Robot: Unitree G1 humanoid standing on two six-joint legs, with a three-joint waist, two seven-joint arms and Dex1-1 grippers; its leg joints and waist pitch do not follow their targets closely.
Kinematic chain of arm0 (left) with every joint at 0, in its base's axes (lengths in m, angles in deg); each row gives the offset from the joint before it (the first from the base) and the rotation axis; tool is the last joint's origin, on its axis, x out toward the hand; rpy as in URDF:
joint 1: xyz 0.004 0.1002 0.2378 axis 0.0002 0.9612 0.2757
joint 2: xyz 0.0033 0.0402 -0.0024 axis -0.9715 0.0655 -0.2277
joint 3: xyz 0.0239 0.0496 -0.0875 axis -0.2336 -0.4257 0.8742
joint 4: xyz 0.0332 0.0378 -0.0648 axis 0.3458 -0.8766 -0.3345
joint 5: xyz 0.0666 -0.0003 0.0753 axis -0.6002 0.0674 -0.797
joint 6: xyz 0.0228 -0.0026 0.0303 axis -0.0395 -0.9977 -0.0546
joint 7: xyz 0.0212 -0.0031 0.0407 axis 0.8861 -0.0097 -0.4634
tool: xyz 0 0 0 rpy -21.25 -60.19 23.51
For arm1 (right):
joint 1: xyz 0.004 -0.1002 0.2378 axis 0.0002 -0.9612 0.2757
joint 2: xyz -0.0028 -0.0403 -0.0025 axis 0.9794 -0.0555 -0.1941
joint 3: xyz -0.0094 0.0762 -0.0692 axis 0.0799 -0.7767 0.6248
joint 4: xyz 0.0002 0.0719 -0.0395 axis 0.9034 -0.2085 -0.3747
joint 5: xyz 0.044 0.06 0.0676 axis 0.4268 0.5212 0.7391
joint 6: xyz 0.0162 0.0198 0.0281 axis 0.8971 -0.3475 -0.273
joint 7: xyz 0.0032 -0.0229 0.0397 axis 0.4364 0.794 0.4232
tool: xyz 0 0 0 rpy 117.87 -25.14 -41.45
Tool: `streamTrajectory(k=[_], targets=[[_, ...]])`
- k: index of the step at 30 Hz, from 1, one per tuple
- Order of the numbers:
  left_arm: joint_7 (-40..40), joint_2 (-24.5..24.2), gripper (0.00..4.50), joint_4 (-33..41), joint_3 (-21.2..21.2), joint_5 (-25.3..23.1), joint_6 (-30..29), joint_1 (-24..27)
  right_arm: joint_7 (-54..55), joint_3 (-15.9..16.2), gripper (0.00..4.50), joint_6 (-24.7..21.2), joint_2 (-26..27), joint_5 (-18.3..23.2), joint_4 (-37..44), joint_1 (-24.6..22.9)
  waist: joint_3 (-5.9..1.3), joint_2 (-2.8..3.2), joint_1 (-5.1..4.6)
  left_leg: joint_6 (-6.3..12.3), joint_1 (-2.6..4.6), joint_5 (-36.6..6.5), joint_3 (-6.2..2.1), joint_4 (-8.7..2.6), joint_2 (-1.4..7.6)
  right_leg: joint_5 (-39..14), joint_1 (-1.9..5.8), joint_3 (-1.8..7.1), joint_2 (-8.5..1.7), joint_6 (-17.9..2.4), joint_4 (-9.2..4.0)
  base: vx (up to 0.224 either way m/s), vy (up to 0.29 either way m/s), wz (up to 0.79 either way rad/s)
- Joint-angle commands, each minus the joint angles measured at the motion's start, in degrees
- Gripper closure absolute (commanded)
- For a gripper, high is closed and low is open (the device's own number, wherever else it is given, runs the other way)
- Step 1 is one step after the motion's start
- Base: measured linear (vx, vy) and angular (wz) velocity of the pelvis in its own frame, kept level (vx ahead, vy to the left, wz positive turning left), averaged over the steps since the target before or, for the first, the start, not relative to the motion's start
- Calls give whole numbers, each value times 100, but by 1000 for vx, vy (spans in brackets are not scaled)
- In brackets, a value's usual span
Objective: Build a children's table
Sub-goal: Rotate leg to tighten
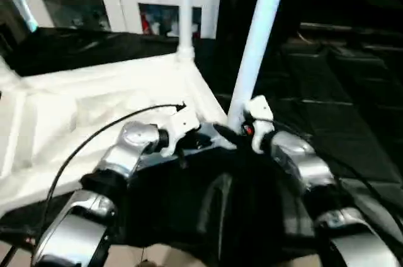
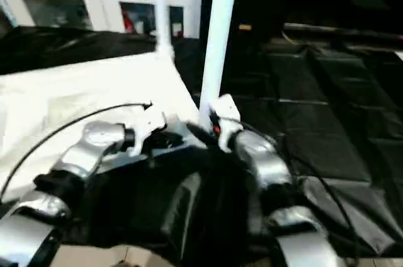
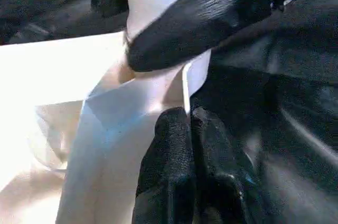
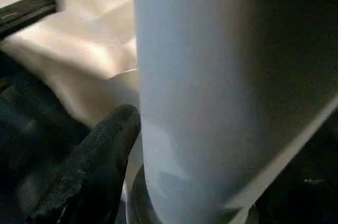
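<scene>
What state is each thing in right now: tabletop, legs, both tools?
Tabletop: upside down, ribbed underside up.
Far leg: upright in its corner socket.
Near leg: leaning, base at the near corner socket.
Right tool: against the near leg's base.
Left tool: shut, at the tabletop's corner.

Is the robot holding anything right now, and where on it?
The right gripper holds a table leg at its bottom end, just above the corner socket. The left gripper is shut beside that corner.

Black sheeting (image 1: 327, 84) is covering the floor. The white table top (image 1: 94, 122) is lying on it upside down, extending ahead of both jaws.
</scene>
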Motion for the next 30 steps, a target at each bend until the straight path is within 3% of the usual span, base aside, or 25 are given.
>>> streamTrajectory(k=[1,2,7,8,13,14,20,24,27,28,30], targets=[[489,88,450,398,-212,240,198,10,-600,300,135,-144,-79,100,226,-134,-361,93,17,262,60,-1635,-23,-373,235,-1107,334,314,-333,-1377,-382,0,0,0],[583,48,450,448,-222,261,186,48,-730,325,135,-179,-148,134,312,-181,-362,69,39,255,61,-1628,-21,-373,239,-1141,347,309,-326,-1357,-384,0,0,0],[1222,-275,450,749,-297,375,122,298,-1573,497,135,-584,-513,437,977,-497,-358,83,90,294,59,-1547,-16,-374,254,-1198,344,304,-319,-1318,-378,0,0,0],[1278,-311,450,782,-291,383,109,321,-1664,527,163,-647,-543,459,1056,-533,-356,79,88,300,50,-1544,-15,-375,258,-1203,339,308,-321,-1318,-375,0,0,0],[1423,-451,450,833,-325,365,63,375,-1932,605,187,-788,-605,496,1248,-656,-335,90,101,131,78,-1822,-28,-397,254,-1732,290,309,-338,-1180,-431,0,0,0],[1405,-487,450,854,-326,344,43,391,-1986,640,196,-830,-592,517,1294,-686,-339,37,112,124,78,-1797,-36,-397,254,-1798,293,310,-349,-1151,-423,0,0,0],[1265,-447,450,942,-237,396,-55,410,-1880,671,212,-981,-537,549,1406,-682,-350,59,113,145,64,-1569,-25,-388,244,-1502,296,315,-337,-1175,-402,0,0,0],[572,-153,450,656,-30,321,-184,179,-776,408,214,-851,-134,266,941,-537,-326,50,82,62,68,-1711,-29,-392,225,-1858,273,315,-346,-1083,-443,0,0,0],[185,-23,450,499,38,257,-250,48,-136,271,222,-795,103,152,660,-456,-319,30,4,-66,89,-1918,-66,-405,214,-2359,256,302,-352,-903,-495,0,0,0],[-170,116,450,341,90,191,-320,-94,559,106,229,-732,350,82,306,-325,-315,15,-12,-70,77,-1902,-67,-404,216,-2375,254,306,-358,-887,-497,0,0,0],[-506,265,450,212,149,148,-423,-225,1120,-66,241,-762,581,107,30,-195,-314,35,-63,-110,84,-2013,-77,-404,197,-2543,240,292,-354,-843,-519,0,0,0]])
